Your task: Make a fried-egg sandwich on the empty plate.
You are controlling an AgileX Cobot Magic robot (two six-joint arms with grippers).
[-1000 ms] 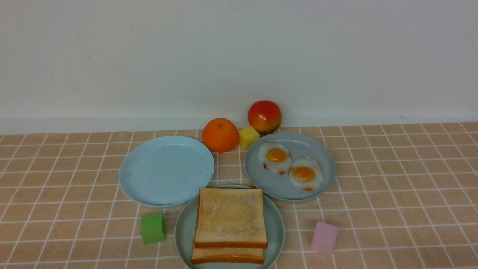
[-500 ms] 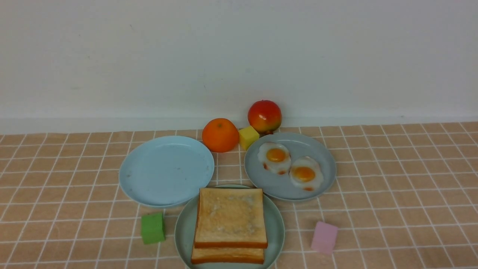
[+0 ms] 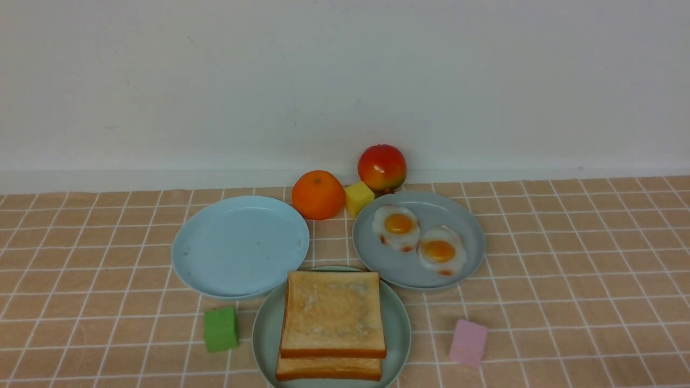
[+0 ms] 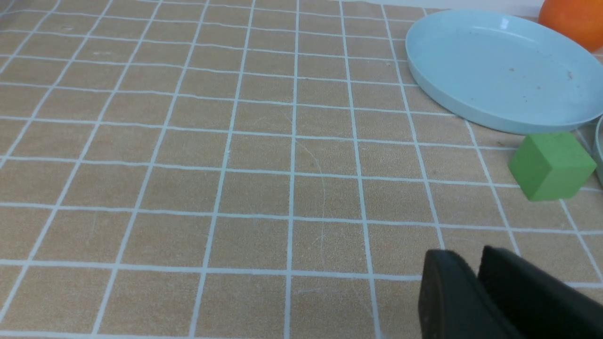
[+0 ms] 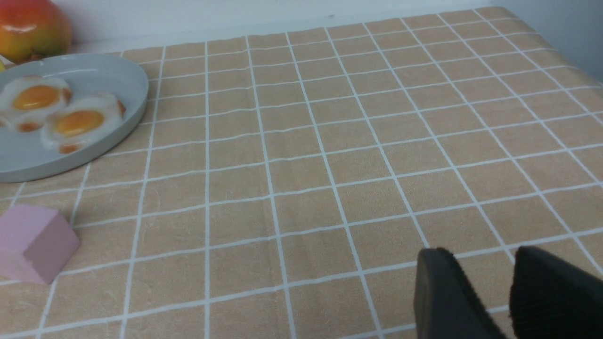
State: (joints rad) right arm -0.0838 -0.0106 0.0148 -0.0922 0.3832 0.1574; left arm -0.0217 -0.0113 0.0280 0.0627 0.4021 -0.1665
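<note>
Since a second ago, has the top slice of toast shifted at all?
No. The top toast slice sits at the same spot on the mint-green plate, its far edge unchanged against the grey-blue plate.

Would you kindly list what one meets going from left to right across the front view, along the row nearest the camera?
Green block → mint plate carrying the two stacked toast slices → pink block.

Quick count: three plates (image 3: 240, 247), two toast slices (image 3: 332, 312) and two fried eggs (image 3: 398, 226). Also three little cubes (image 3: 220, 328), plus one orange (image 3: 317, 194) and one reddish fruit (image 3: 381, 167).
</note>
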